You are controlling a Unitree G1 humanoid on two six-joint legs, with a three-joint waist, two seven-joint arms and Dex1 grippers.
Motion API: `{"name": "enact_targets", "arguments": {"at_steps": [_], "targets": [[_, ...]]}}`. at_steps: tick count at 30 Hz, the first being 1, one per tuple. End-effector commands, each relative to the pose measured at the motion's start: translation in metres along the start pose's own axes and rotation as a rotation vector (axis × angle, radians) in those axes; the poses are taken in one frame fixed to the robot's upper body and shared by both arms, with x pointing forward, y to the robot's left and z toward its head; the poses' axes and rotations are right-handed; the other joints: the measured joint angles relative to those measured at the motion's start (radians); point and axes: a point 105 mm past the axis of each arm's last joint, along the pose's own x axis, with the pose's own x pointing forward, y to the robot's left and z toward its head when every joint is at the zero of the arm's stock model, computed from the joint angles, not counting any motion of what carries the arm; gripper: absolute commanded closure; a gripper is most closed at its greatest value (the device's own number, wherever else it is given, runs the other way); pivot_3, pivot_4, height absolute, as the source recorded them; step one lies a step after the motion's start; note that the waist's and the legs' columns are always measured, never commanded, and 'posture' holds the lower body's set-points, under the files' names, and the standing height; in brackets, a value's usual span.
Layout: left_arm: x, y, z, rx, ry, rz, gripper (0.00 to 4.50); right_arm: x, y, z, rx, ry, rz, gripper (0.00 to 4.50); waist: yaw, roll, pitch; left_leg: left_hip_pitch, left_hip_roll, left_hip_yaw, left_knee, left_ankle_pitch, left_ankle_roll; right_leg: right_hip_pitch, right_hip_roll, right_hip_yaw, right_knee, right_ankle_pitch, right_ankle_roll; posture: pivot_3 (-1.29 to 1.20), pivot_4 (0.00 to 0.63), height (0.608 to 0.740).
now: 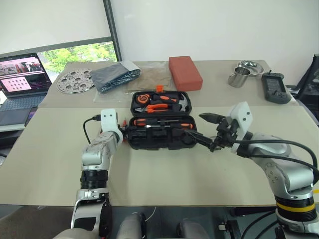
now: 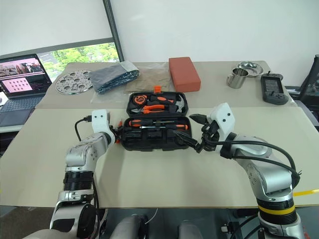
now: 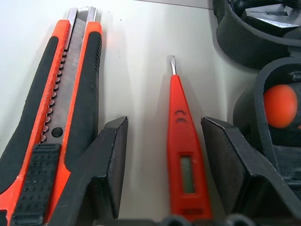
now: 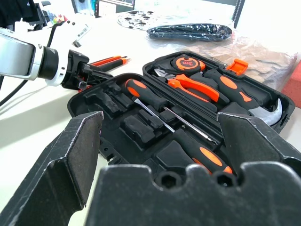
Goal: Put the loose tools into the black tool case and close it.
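Left tool point(image 3: 164, 165) half open, fingers astride tester point(image 3: 182, 155) on worktop point(image 3: 136, 70), knife point(image 3: 51, 132) beside. Right tool point(image 4: 160, 155) wide open, empty. Case point(image 1: 159, 140) open, holds two screwdrivers point(image 1: 160, 122).

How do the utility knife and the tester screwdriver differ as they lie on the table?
The knife is wider and longer than the tester. The knife is orange with black grips; the tester is all orange. The tester lies between the left gripper's fingers; the knife lies outside them. Both lie flat, side by side.

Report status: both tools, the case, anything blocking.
Left tool open astride tester screwdriver; right tool open, empty. Tool case open. Utility knife alongside.
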Motion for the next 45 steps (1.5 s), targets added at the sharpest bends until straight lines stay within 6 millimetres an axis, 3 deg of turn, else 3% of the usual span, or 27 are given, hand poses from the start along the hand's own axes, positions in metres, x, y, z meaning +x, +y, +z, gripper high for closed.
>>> {"name": "enact_targets", "arguments": {"at_steps": [1, 11, 14, 18, 23, 27, 30, 37, 40, 43, 45], "targets": [[-0.001, -0.003, -0.006, 0.008, 0.032, -0.007, 1.87, -0.007, 0.007, 0.015, -0.060, -0.025, 0.052, 0.00, 0.000, 0.000, 0.000, 0.000, 0.000, 0.000, 0.000, 0.000, 0.000, 0.000, 0.000, 0.000, 0.000, 0.000, 0.000, 0.00, 0.150, 0.740], [-0.005, 0.000, -0.011, 0.015, 0.048, -0.002, 1.87, -0.016, 0.017, 0.030, -0.100, -0.027, 0.186, 0.00, -0.001, -0.001, 0.001, 0.000, 0.000, 0.000, 0.000, 0.000, 0.000, 0.000, 0.000, 0.000, 0.000, 0.000, 0.000, 0.00, 0.150, 0.740], [-0.006, 0.000, -0.012, 0.014, 0.053, 0.000, 2.55, -0.017, 0.017, 0.031, -0.104, -0.019, 0.199, 0.00, 0.000, -0.001, 0.001, 0.000, 0.000, 0.000, 0.000, 0.000, 0.000, 0.000, 0.000, 0.000, 0.000, 0.000, 0.000, 0.00, 0.150, 0.740], [-0.007, 0.001, -0.014, 0.010, 0.059, 0.002, 4.02, -0.018, 0.016, 0.032, -0.111, -0.012, 0.202, 0.00, 0.001, -0.002, 0.001, 0.000, 0.000, 0.000, 0.000, 0.000, 0.000, 0.000, 0.000, 0.000, 0.000, 0.000, 0.000, 0.00, 0.150, 0.740], [-0.009, 0.002, -0.013, 0.015, 0.051, 0.009, 4.05, -0.018, 0.016, 0.032, -0.113, -0.012, 0.202, 0.00, 0.000, -0.002, 0.001, 0.000, 0.000, 0.000, 0.000, 0.000, 0.000, 0.000, -0.001, 0.000, -0.001, 0.000, 0.000, 0.00, 0.150, 0.740], [-0.013, 0.000, 0.012, 0.056, -0.073, -0.029, 4.05, -0.019, 0.015, 0.031, -0.113, -0.012, 0.195, 0.00, 0.000, -0.002, 0.001, 0.000, 0.000, 0.000, 0.000, 0.000, 0.000, 0.000, -0.001, 0.000, -0.001, 0.000, 0.000, 0.00, 0.150, 0.740], [-0.026, -0.017, 0.060, 0.084, -0.295, -0.198, 4.05, -0.021, 0.013, 0.032, -0.104, -0.025, 0.183, 0.00, 0.000, -0.002, 0.001, 0.000, 0.000, 0.000, 0.000, 0.000, 0.000, 0.000, 0.000, 0.000, -0.001, 0.000, 0.000, 0.00, 0.150, 0.740], [-0.074, -0.073, 0.104, 0.515, -0.477, -0.766, 4.05, -0.027, 0.008, 0.034, -0.087, -0.035, 0.172, 0.00, -0.001, -0.001, 0.001, 0.000, 0.000, 0.000, -0.003, 0.003, -0.005, 0.002, 0.000, -0.001, -0.005, 0.000, 0.000, 0.00, 0.150, 0.740], [-0.078, -0.078, 0.083, 0.895, -0.380, -0.958, 4.05, -0.026, 0.007, 0.035, -0.084, -0.035, 0.177, 0.00, -0.001, 0.000, 0.001, -0.001, 0.000, 0.001, -0.004, 0.003, -0.005, 0.001, 0.000, -0.001, -0.007, 0.000, 0.000, 0.00, 0.150, 0.740], [-0.065, -0.066, 0.062, 1.125, -0.253, -1.035, 4.05, -0.025, 0.006, 0.035, -0.086, -0.038, 0.176, 0.00, -0.004, 0.000, 0.001, 0.000, 0.000, 0.002, -0.006, 0.003, -0.005, 0.001, 0.000, -0.001, -0.009, 0.000, 0.000, 0.00, 0.150, 0.740], [-0.055, -0.058, 0.053, 1.188, -0.158, -1.051, 4.05, -0.025, 0.006, 0.036, -0.089, -0.038, 0.170, 0.00, -0.004, 0.000, 0.001, 0.000, 0.000, 0.003, -0.007, 0.000, 0.001, 0.000, 0.000, 0.000, -0.009, 0.000, 0.000, 0.00, 0.150, 0.740]]}}
